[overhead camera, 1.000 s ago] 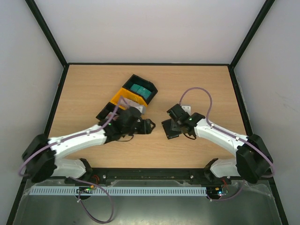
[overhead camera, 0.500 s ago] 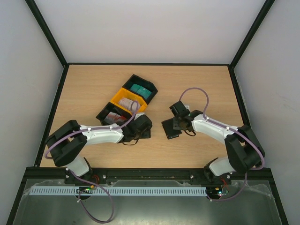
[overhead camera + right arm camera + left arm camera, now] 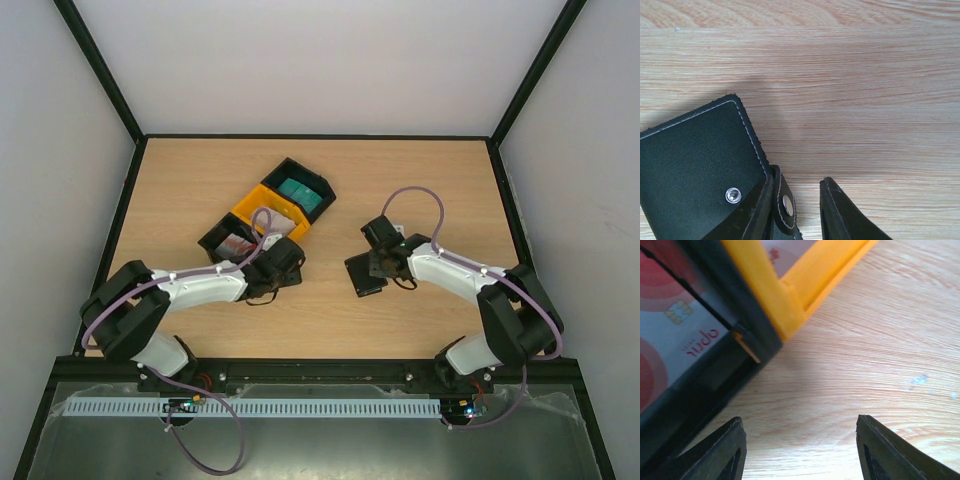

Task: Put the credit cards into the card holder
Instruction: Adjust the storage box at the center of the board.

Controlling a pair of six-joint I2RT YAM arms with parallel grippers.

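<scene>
The black stitched card holder [image 3: 695, 165] lies open on the wood, right of the bins [image 3: 364, 273]. My right gripper [image 3: 796, 182] is at its corner, jaws narrowed but open. Its left finger [image 3: 756, 210] rests over the holder. The snap strap [image 3: 785, 204] stands between the fingers, with a gap to the right finger. My left gripper [image 3: 800, 419] is open and empty over bare wood beside the bins [image 3: 288, 258]. Credit cards lie in the bins: a red-and-white one [image 3: 675, 330] in the near black bin, teal ones [image 3: 300, 192] in the far black bin.
Three joined bins lie in a diagonal row at centre left: near black bin [image 3: 215, 240], yellow bin [image 3: 790, 290] with a pale card, far black bin [image 3: 322, 183]. Black frame rails edge the table [image 3: 450, 180].
My right gripper's jaws have narrowed around the holder's snap strap. The left arm has drawn back to the left, its gripper now close beside the bins.
</scene>
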